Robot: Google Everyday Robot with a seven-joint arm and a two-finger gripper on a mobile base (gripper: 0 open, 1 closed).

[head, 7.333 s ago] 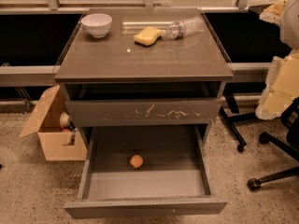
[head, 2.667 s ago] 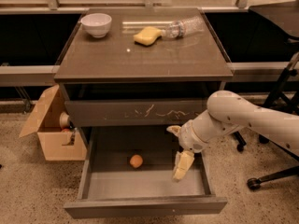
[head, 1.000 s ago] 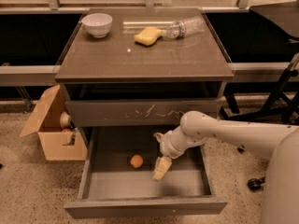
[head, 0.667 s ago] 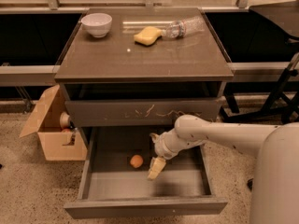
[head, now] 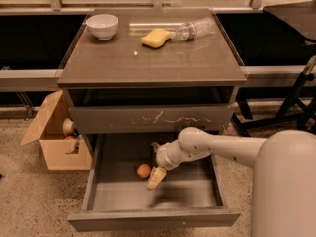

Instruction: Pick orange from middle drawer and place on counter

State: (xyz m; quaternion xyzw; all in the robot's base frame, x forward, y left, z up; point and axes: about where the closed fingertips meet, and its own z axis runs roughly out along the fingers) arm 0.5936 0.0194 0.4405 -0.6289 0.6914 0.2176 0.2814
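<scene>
The orange [head: 143, 170] is a small round fruit on the bare grey floor of the open middle drawer [head: 153, 220], left of centre. My gripper [head: 156, 176] reaches down into the drawer from the right on a pale arm. Its pale fingertips [head: 156, 177] hang just right of the orange, close beside it; I cannot tell whether they touch it. The counter [head: 153, 58] is the glossy grey-brown top of the cabinet above.
On the counter stand a white bowl [head: 102, 25], a yellow sponge [head: 155, 37] and a lying clear plastic bottle [head: 195, 29]. The scratched drawer front [head: 150, 118] sits above the open drawer. An open cardboard box [head: 54, 135] stands left; chair legs [head: 291, 112] are right.
My arm has come into the drawer from the right and moved left across it. The gripper has gone from the drawer's right side to just beside the orange. The orange has not moved.
</scene>
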